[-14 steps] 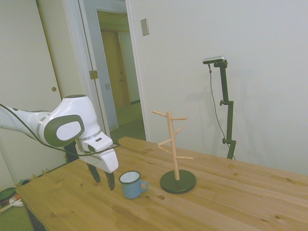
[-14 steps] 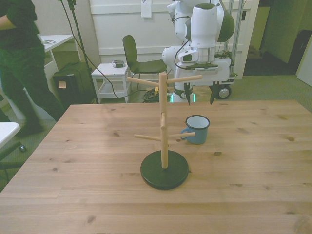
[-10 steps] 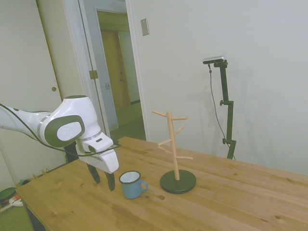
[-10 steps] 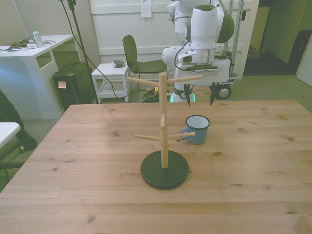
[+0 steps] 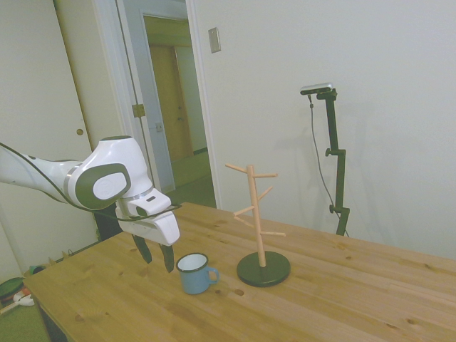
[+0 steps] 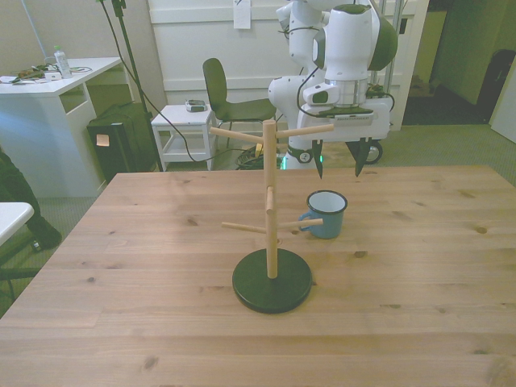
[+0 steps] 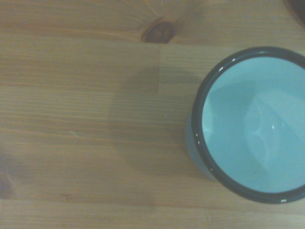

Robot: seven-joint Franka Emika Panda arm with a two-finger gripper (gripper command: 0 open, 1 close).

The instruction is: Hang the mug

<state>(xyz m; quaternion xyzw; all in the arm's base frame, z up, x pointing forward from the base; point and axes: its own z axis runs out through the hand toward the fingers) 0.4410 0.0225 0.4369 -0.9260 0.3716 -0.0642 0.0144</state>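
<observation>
Gripper (image 6: pixel 339 168) spread wide, empty, fingers pointing down, hovering above the table (image 6: pixel 419 266) just behind the mug (image 6: pixel 326 214), not touching it. Blue enamel mug upright on the table, handle toward the front view's left, just beside the wooden peg stand (image 6: pixel 271 234) on its dark round base. Wrist view: mug's (image 7: pixel 248 129) dark rim and white inside.

Side and front views share the mug (image 5: pixel 193 273); the wrist view looks straight down, close.
</observation>
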